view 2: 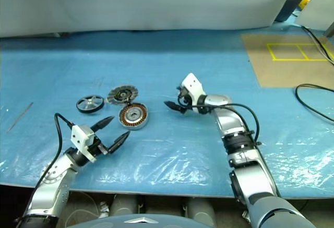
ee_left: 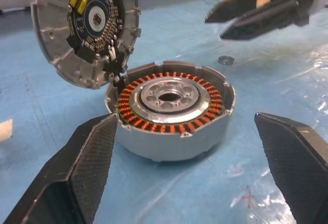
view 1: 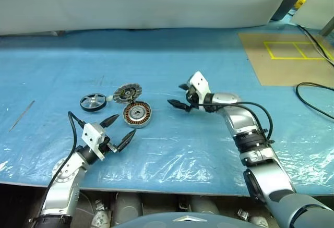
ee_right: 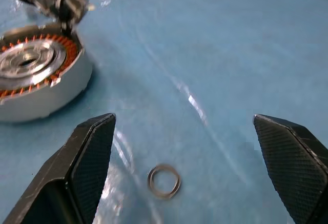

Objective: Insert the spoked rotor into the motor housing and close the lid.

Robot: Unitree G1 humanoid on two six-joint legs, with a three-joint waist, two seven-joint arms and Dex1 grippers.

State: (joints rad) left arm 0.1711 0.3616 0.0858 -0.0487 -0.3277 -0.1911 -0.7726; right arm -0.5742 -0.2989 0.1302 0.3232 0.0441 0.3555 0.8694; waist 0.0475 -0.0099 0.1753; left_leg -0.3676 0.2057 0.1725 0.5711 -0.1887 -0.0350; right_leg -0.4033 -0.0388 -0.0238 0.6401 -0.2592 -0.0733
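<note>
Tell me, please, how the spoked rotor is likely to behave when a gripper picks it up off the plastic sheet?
The spoked rotor lies flat on glossy sheeting, so it may slide rather than lift if nudged. Its thin round rim offers little to pinch, and on edge it would probably roll. With metal-looking spokes and hub, it should stay rigid and feel fairly heavy for its size.

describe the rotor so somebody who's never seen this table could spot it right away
On the blue table, three round parts cluster left of centre. The rotor is the leftmost, lying flat, apart from the housing and the lid. Its black rim, silver spokes and silver hub set it apart from the copper-wound housing and the finned grey lid.
</note>
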